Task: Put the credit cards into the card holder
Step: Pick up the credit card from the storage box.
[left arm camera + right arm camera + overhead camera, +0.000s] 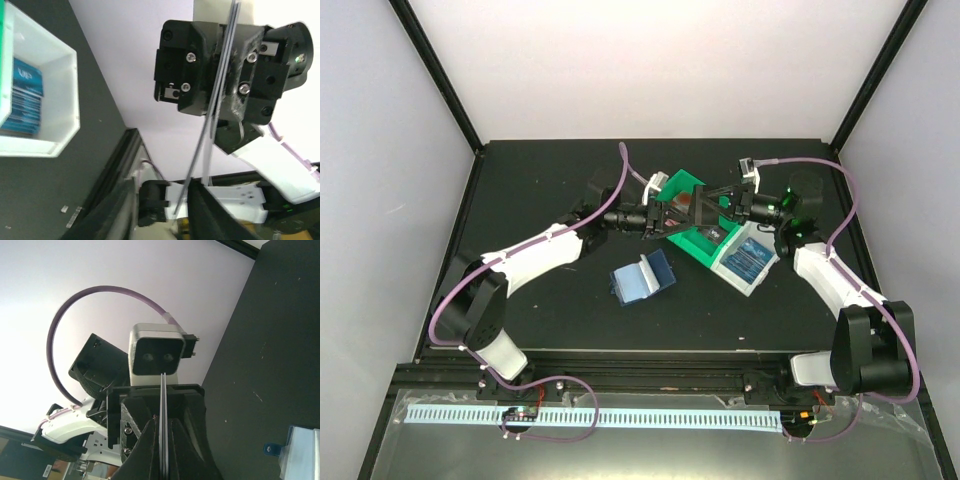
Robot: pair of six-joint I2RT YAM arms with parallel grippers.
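Observation:
Two credit cards (163, 395) are seen edge-on, pressed together between my right gripper's (163, 422) shut fingers. In the top view this gripper (712, 205) holds them, dark grey, above the green and white tray (692, 246). My left gripper (672, 215) faces it nose to nose. In the left wrist view the cards (212, 125) reach between my left gripper's (160, 200) parted jaws, close to the right finger (215, 215). The dark blue card holder (642, 278) lies open on the table, pale sleeves up, in front of both grippers. Its corner shows in the right wrist view (300, 452).
The tray's white compartment (67, 90) holds several blue cards (25, 95), which also show in the top view (752, 255). The black table edge and frame rail (115, 165) run close by. White walls enclose the back and sides.

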